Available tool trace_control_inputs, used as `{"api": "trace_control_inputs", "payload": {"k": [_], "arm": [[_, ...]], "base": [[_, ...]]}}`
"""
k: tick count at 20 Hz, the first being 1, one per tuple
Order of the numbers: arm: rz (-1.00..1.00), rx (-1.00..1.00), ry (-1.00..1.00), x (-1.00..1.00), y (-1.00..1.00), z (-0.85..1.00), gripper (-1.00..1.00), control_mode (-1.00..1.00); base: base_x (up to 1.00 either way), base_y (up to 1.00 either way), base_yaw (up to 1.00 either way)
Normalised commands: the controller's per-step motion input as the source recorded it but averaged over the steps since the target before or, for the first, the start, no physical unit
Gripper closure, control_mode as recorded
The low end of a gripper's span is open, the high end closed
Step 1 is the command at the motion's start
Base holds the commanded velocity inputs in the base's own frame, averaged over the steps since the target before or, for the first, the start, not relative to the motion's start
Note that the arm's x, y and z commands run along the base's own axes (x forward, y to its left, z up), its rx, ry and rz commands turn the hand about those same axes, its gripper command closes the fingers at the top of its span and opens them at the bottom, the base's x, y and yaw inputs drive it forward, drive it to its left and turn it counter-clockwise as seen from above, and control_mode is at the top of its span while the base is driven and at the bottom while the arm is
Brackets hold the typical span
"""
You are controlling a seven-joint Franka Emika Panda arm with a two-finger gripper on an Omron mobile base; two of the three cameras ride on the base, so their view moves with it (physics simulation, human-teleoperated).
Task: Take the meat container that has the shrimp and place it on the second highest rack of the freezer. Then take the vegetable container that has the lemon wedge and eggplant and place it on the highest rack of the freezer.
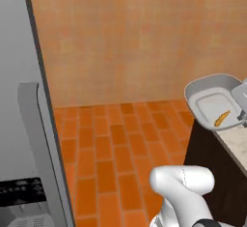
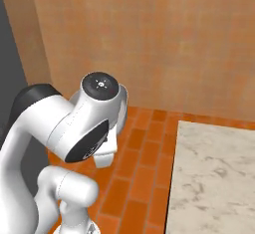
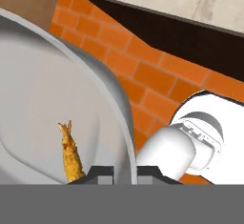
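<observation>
Above the orange brick floor (image 1: 111, 153), gripper (image 3: 125, 173) is clamped on the rim of the meat container (image 1: 212, 95), a shallow smooth grey tray with rounded corners, held tilted in the air past the edge of the marble-pattern counter (image 2: 214, 178). Small curved orange shrimp (image 3: 70, 154) lies on its flat bottom. Freezer (image 1: 21, 124) stands at left: grey, long vertical handle.

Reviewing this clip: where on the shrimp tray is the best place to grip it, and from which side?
The thin raised rim of the tray, pinched from outside the edge with one finger inside and one outside. The tray is shallow and too wide to span, so only its rim fits. The claw looks shut on that rim, beside the shrimp, and the tray hangs clear of the counter.
</observation>
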Motion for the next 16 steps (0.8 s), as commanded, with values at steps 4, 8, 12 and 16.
{"api": "trace_control_inputs", "payload": {"k": [4, 8, 12, 16], "arm": [[0.00, 0.00, 0.00, 0.00, 0.00, 0.00, 1.00, 1.00], [0.00, 0.00, 0.00, 0.00, 0.00, 0.00, 1.00, 1.00], [0.00, 0.00, 0.00, 0.00, 0.00, 0.00, 1.00, 1.00], [0.00, 0.00, 0.00, 0.00, 0.00, 0.00, 1.00, 1.00]], "base": [[1.00, 0.00, 0.02], [1.00, 0.00, 0.17], [1.00, 0.00, 0.34], [0.53, 0.00, 0.55]]}}
